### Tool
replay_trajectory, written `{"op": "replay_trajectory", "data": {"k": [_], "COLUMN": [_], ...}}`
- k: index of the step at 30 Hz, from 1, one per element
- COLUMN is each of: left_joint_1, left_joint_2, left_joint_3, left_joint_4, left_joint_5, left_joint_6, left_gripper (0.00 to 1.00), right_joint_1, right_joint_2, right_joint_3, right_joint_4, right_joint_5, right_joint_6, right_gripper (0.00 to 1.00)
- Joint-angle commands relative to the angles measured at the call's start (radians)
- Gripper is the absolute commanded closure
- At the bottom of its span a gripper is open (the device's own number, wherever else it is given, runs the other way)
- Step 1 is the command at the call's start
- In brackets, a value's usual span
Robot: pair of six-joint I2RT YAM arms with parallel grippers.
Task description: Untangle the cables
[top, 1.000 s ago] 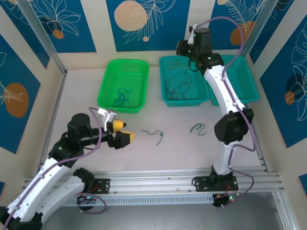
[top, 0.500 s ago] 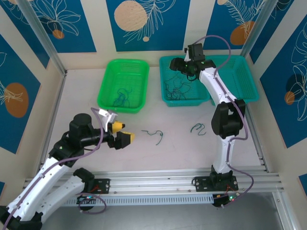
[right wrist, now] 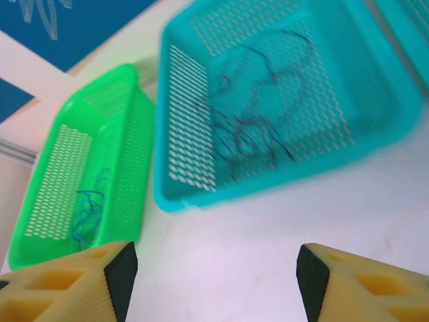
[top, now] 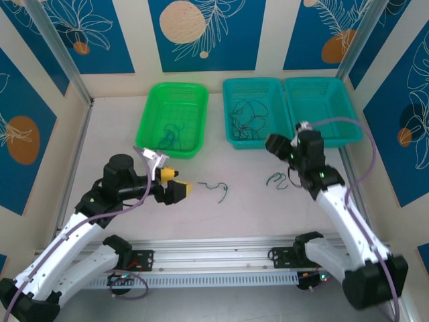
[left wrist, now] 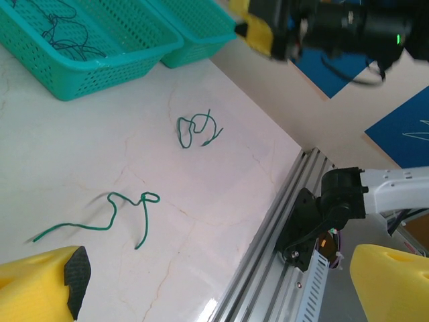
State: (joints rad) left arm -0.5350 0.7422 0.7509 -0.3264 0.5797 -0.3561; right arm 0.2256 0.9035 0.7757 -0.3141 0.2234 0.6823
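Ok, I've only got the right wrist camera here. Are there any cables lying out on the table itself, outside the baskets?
Observer: Yes, two lie on the bare table. One green cable lies just ahead of the left gripper, and a second green cable lies nearer your arm.
Operator: Is the left gripper holding anything?
Observer: No. Its jaws are wide open with nothing between them, and it points toward the first green cable.
Operator: And the teal basket on the far right?
Observer: The right-hand teal basket looks bare inside; I see no cables in it.
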Motion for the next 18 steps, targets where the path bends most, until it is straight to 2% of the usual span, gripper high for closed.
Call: {"op": "replay_trajectory", "data": {"k": [1,4,7,9,10,15,18], "left_joint_1": [-0.003,-0.004,-0.005,-0.006,-0.006,-0.008,-0.008], "left_joint_2": [0.024,0.036,0.034,0.027,0.023,-0.01,-0.016], "left_joint_3": [0.015,0.015,0.01,0.007,0.006,-0.005,-0.006], "left_joint_4": [0.057,0.064,0.064,0.063,0.061,0.047,0.03], "left_joint_5": [0.041,0.045,0.041,0.038,0.038,0.021,0.018], "left_joint_6": [0.018,0.014,0.007,-0.003,-0.006,-0.015,-0.014], "left_gripper": [0.0,0.0,0.0,0.0,0.0,0.0,0.0], "right_joint_1": [-0.018,-0.059,-0.104,-0.115,-0.116,-0.125,-0.126], "right_joint_2": [-0.127,-0.158,-0.1,-0.023,0.011,0.205,0.263], "right_joint_3": [-0.167,-0.267,-0.325,-0.341,-0.339,-0.314,-0.3], "right_joint_4": [-0.072,-0.109,-0.077,-0.033,-0.021,0.069,0.103], "right_joint_5": [0.077,0.035,-0.033,-0.061,-0.057,-0.083,-0.081], "right_joint_6": [0.157,0.203,0.224,0.216,0.212,0.184,0.187], "right_gripper": [0.35,0.36,0.42,0.56,0.59,0.6,0.66]}}
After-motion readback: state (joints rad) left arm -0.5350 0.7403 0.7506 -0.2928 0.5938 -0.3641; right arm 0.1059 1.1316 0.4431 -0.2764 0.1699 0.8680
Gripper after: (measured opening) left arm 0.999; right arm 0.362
